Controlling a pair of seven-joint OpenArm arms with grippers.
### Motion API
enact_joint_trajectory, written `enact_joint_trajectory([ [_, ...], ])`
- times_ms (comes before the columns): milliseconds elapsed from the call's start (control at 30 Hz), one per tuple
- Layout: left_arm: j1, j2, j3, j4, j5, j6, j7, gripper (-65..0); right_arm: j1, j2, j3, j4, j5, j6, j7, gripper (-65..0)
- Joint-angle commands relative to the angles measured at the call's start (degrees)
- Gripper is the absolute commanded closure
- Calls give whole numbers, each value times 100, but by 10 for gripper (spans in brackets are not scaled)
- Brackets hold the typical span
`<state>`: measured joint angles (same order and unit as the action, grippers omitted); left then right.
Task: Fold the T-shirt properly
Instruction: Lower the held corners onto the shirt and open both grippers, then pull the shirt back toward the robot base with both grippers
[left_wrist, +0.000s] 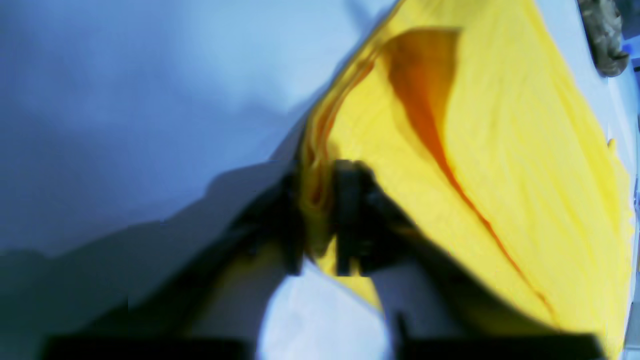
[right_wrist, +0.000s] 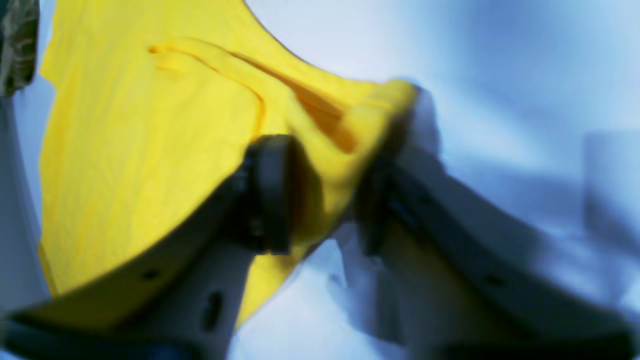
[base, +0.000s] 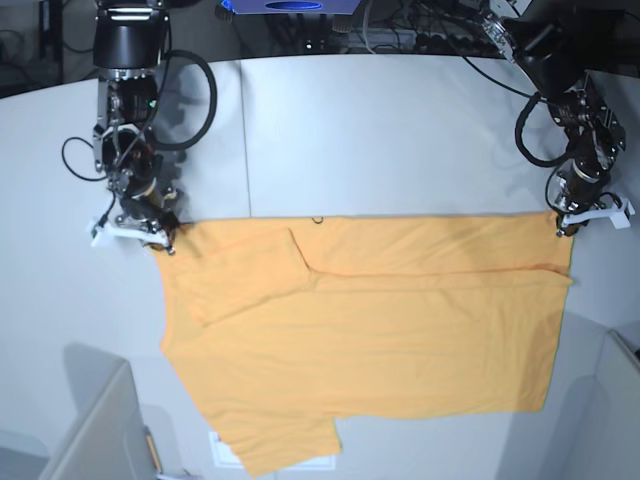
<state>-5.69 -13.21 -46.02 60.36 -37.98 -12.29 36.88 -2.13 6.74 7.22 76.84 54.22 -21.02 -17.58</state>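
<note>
The orange-yellow T-shirt (base: 380, 330) lies spread on the white table (base: 380, 130), with its far edge folded over in a band along the top. My left gripper (base: 566, 224) is at the shirt's far right corner. In the left wrist view its dark fingers are shut on a bunched edge of the T-shirt (left_wrist: 525, 150), which is pinched in the left gripper (left_wrist: 320, 225). My right gripper (base: 165, 238) sits at the far left corner. In the right wrist view a thick fold of the T-shirt (right_wrist: 140, 150) fills the gap of the right gripper (right_wrist: 325, 200).
A mottled grey-brown cloth (left_wrist: 605, 40) lies beyond the shirt, also seen in the right wrist view (right_wrist: 17, 45). Grey partitions stand at the near left (base: 100, 430) and near right (base: 620, 400). A white sheet (base: 225, 452) pokes out under the shirt's near edge.
</note>
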Motion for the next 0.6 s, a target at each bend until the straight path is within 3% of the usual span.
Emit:
enact_joint_trajectory([
  [0, -33, -81, 9, 35, 57, 21, 114, 0, -37, -2, -41, -40, 60, -197, -356, -56],
  [33, -33, -81, 9, 52, 57, 21, 123, 0, -2, -2, -32, -40, 60, -197, -356, 0],
  [233, -103, -116, 17, 500, 57, 38, 184, 0, 68, 156, -23, 329, 86, -241, -488, 0],
  [300, -130, -266, 17, 668, 57, 56, 492, 0, 77, 192, -6, 549, 95, -320, -734, 0],
  [433, -86, -397, -9, 1177, 39, 258, 1169, 0, -20, 174, 416, 1094, 95, -778, -1191, 0],
  [567, 530, -389, 9, 1907, 66, 240, 1450, 0, -372, 174, 785, 1657, 95, -778, -1727, 0],
])
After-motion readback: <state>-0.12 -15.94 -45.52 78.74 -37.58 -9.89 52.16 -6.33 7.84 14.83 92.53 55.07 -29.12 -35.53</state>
